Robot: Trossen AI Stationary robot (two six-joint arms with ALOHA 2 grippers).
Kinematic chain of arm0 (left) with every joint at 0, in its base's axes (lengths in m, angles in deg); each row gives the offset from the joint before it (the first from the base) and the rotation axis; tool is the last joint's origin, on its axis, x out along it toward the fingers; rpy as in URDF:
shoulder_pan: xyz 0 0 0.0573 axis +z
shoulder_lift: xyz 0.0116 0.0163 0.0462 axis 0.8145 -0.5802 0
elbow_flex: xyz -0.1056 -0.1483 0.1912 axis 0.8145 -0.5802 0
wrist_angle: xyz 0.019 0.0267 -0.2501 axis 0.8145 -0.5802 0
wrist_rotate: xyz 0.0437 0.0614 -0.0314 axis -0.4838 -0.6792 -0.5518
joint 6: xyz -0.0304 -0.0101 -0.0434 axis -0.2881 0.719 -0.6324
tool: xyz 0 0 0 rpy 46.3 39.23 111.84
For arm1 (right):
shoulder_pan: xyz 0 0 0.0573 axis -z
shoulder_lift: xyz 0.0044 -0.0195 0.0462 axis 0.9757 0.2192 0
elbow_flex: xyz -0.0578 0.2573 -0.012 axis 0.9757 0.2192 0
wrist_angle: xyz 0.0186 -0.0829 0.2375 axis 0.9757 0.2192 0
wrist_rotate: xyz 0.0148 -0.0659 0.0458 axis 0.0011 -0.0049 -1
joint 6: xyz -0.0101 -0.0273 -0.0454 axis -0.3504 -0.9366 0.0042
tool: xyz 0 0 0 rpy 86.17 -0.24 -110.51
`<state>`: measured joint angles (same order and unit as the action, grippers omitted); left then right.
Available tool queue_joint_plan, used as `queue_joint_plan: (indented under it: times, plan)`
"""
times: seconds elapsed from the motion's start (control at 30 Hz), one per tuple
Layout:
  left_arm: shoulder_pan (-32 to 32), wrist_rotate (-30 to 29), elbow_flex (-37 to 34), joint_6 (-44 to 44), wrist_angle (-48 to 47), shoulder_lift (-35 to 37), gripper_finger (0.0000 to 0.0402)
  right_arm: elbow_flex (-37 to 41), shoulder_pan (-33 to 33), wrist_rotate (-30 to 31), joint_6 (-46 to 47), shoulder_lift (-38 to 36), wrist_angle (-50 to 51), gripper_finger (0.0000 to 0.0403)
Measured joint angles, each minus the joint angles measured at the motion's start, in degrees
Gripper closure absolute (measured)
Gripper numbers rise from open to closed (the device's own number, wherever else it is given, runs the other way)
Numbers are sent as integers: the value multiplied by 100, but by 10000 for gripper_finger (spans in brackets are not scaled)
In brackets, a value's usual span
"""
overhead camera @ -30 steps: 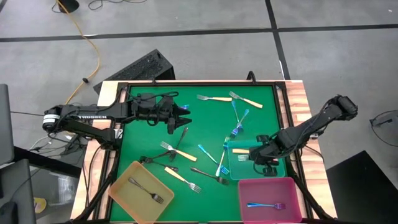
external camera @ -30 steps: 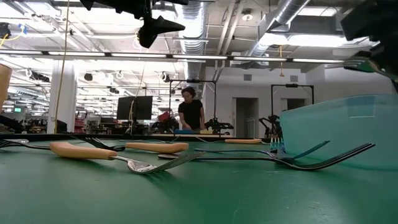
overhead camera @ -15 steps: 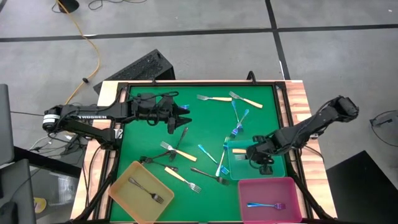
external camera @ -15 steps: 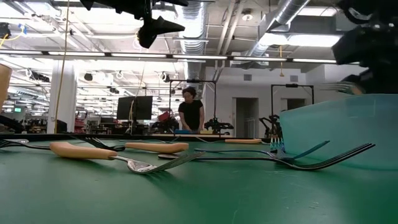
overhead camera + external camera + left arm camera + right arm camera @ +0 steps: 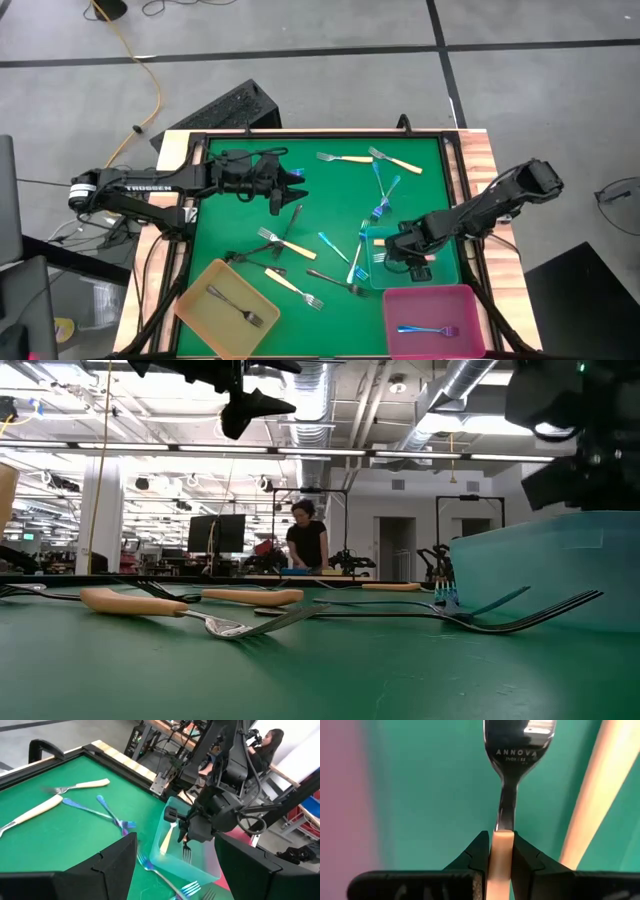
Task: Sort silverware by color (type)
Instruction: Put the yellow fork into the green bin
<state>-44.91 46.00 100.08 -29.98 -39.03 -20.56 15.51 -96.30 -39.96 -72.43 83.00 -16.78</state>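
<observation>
Right gripper (image 5: 392,256) sits over the teal tray (image 5: 447,268), jaws clamped on a cream-handled fork (image 5: 506,800); the fork's long axis runs straight out from the gripper, its silver head away from it. A second cream-handled fork (image 5: 166,836) lies in the same tray, just beside the held one. Left gripper (image 5: 297,187) hovers well away from the teal tray, over the far side of the green tabletop (image 5: 240,215), jaws apart, holding nothing. Loose forks scatter between the two: blue iridescent forks (image 5: 384,190) just past the teal tray's rim, cream-handled pair (image 5: 368,158) beyond them. Pink tray (image 5: 432,322) touching the teal one holds one blue fork (image 5: 427,329); yellow tray (image 5: 222,307) holds a grey fork (image 5: 235,305). Low view: the tray wall hides the held fork. Person (image 5: 306,541) in the room behind.
</observation>
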Motion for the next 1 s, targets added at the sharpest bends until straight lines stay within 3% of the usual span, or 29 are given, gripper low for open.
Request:
queue_joint_plan:
  times: [0.37,0.67,1.0]
  plan:
    - [0,-24,0,0,-30,-2,152,-9,9,385,221,109,-32,334]
    - [0,-127,0,0,-36,-2,152,-4,7,408,291,109,-78,261]
    - [0,-127,0,0,-43,-2,152,-4,7,408,326,103,-59,261]
